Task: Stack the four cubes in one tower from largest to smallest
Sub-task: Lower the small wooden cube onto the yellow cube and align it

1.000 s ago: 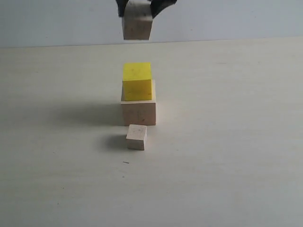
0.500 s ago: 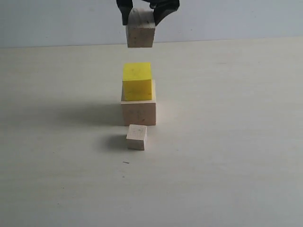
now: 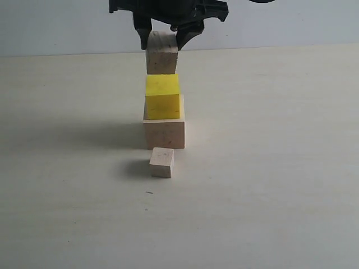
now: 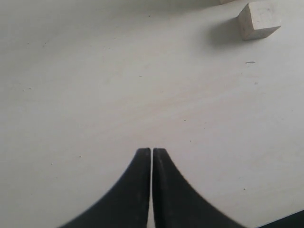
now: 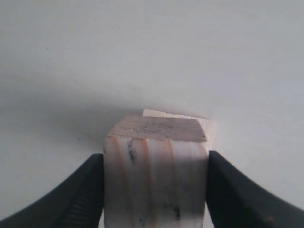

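Observation:
The large pale wood cube stands on the table with the yellow cube on top of it. My right gripper is shut on the medium striped-grain cube, whose underside is still a little way above the yellow cube's top. In the right wrist view the black fingers press both sides of the medium cube. The small wood cube lies on the table in front of the stack, also seen as the small cube in the left wrist view. My left gripper is shut and holds nothing, off to the side over bare table.
A pale wooden tabletop spreads all round the stack, with a light wall behind its far edge. A tiny dark speck lies in front of the small cube.
My right gripper has come down with the medium cube, from well above the yellow cube to a little way above it. The other cubes have not moved.

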You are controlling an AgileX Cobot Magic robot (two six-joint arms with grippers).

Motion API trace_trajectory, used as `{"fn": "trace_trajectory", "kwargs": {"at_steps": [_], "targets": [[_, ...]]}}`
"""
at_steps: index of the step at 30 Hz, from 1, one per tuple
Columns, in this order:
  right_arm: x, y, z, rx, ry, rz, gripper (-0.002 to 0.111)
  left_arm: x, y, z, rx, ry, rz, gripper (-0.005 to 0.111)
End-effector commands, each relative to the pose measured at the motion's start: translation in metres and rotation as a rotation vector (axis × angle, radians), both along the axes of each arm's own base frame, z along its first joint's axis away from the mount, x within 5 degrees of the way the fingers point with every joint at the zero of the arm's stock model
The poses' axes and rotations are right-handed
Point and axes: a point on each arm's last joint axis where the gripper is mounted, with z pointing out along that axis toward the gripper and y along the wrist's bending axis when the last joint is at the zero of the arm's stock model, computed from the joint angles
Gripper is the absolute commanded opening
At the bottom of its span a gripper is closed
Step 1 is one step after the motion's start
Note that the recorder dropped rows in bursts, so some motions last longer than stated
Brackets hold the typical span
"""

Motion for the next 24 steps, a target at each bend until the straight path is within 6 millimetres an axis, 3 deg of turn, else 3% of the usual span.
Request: {"fn": "trace_trajectory", "kwargs": {"at_steps": [1, 7, 13, 24], "targets": [[-0.004, -0.001, 0.003, 0.035, 0.017, 0.013, 0.000, -0.001, 0.000, 0.000, -0.002, 0.002, 0.000, 0.004], [-0.020, -0.015, 0.012, 0.003, 0.016, 0.018, 0.000, -0.002, 0.001, -0.001, 0.002, 0.009, 0.000, 0.004], [-0.022, -0.019, 0.018, -0.008, -0.004, 0.016, 0.000, -0.001, 0.000, 0.000, -0.005, -0.004, -0.001, 0.004], [-0.015, -0.009, -0.010, -0.007, 0.078, 0.016, 0.000, 0.000, 0.000, 0.000, -0.006, -0.005, -0.001, 0.004]]}}
